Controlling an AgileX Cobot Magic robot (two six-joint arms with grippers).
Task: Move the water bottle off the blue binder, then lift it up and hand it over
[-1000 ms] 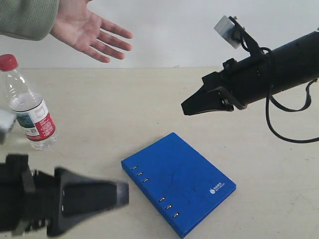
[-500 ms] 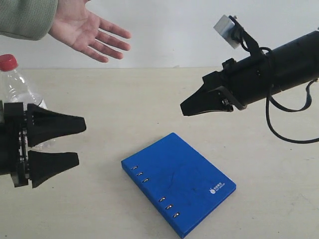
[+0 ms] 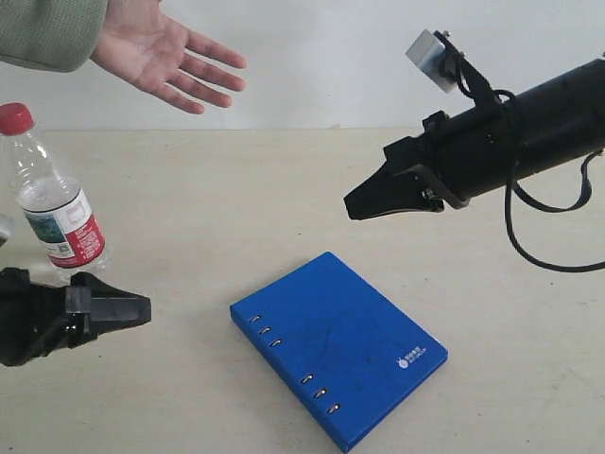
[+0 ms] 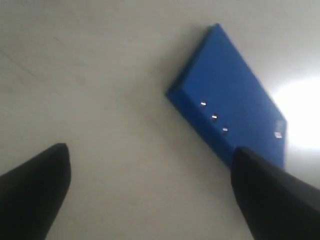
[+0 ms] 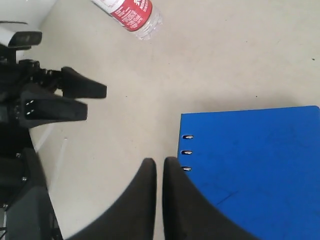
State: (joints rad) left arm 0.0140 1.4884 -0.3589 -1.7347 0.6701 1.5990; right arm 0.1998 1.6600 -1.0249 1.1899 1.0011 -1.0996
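The water bottle (image 3: 59,210) stands upright on the table at the far left, red cap up, apart from the blue binder (image 3: 337,347); its base also shows in the right wrist view as the bottle (image 5: 132,12). The binder lies flat at front centre with nothing on it. My left gripper (image 3: 132,312) hovers low just in front of the bottle, open and empty, its left gripper (image 4: 150,165) fingers wide apart with the binder (image 4: 235,100) beyond. My right gripper (image 3: 354,203) hangs shut above the table, right gripper (image 5: 160,162) tips high up and clear of the binder.
A person's open hand (image 3: 165,57), palm up, in a green sleeve, is held above the table's back left corner. The left arm (image 5: 55,102) shows in the right wrist view. A pale wall stands behind the beige table (image 3: 236,199).
My left gripper moved in front of the bottle, open, then dropped lower, leaving the bottle in full sight. The hand shifted slightly. The right arm stayed still.
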